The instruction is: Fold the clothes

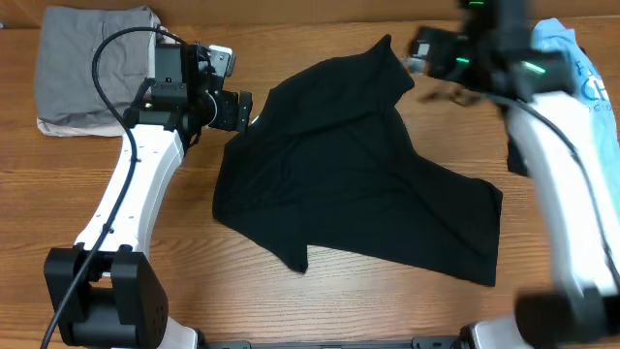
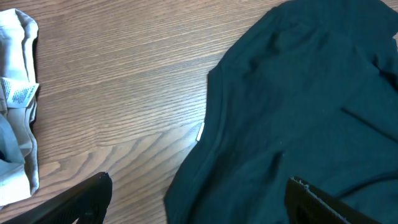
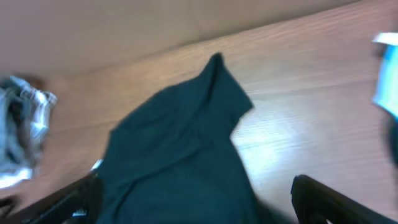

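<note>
A black T-shirt point(image 1: 358, 174) lies spread and rumpled on the wooden table, one sleeve pointing to the back. It also shows in the left wrist view point(image 2: 298, 112) and the right wrist view point(image 3: 180, 143). My left gripper point(image 1: 240, 110) is open and empty, high above the shirt's left edge; its fingers point(image 2: 199, 199) point towards that edge near a small white tag point(image 2: 200, 132). My right gripper point(image 1: 426, 60) is open and empty, raised above the shirt's back right sleeve; its view point(image 3: 193, 202) is blurred.
A folded grey garment point(image 1: 92, 68) lies at the back left, its edge in the left wrist view point(image 2: 15, 106). A light blue garment point(image 1: 572, 58) lies at the back right, behind the right arm. A dark patch point(image 1: 518, 155) shows beside the right arm.
</note>
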Robot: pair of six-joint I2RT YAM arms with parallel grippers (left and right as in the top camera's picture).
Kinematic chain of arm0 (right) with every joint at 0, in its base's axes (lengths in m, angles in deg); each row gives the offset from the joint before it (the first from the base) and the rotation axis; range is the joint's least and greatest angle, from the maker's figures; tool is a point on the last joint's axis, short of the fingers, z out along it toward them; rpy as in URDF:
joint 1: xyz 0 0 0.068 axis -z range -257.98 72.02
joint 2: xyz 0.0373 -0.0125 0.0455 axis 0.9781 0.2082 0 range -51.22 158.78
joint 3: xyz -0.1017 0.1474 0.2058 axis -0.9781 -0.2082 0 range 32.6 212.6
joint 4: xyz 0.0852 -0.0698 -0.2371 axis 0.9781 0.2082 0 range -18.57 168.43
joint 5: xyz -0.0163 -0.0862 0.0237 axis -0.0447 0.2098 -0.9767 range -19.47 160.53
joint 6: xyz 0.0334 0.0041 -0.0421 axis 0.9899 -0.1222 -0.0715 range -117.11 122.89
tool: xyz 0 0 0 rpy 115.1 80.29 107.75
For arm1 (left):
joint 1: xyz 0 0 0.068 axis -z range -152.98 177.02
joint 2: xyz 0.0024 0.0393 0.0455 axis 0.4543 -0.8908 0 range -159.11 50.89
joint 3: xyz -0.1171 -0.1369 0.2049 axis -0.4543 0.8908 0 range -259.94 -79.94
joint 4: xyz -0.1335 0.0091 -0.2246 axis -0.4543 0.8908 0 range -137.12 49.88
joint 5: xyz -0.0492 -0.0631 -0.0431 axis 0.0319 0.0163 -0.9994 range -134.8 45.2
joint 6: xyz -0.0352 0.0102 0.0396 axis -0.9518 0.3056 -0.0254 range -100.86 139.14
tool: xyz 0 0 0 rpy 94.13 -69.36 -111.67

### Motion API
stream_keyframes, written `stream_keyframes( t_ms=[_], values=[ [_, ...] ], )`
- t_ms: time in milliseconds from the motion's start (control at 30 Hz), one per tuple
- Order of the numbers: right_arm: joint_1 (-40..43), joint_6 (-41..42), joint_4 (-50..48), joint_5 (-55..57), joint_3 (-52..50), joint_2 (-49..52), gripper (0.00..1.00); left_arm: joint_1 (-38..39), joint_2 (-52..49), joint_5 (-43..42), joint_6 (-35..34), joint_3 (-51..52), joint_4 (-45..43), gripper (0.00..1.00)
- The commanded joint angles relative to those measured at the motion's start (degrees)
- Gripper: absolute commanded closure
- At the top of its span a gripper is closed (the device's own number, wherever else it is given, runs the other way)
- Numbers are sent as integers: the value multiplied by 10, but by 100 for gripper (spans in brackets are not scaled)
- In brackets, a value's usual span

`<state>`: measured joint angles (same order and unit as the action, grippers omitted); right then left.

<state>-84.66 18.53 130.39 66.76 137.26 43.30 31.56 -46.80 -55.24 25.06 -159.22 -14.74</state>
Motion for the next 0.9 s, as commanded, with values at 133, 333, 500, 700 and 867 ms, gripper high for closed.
stream_keyframes(
  t_ms=[133,333,500,700,867],
  values=[
    [52,182,227,105,7,-183,0,3,3,1,-12,-15,6,8],
    [87,264,370,190,-33,-242,0,3,3,3,-12,-15,5,7],
    [113,264,363,187,-142,-245,0,3,3,29,-11,-15,5,5],
    [122,264,249,141,-342,-242,0,2,3,52,-11,-15,4,4],
    [126,264,145,113,-480,-229,3,3,3,52,-11,-15,3,3]
  ],
)
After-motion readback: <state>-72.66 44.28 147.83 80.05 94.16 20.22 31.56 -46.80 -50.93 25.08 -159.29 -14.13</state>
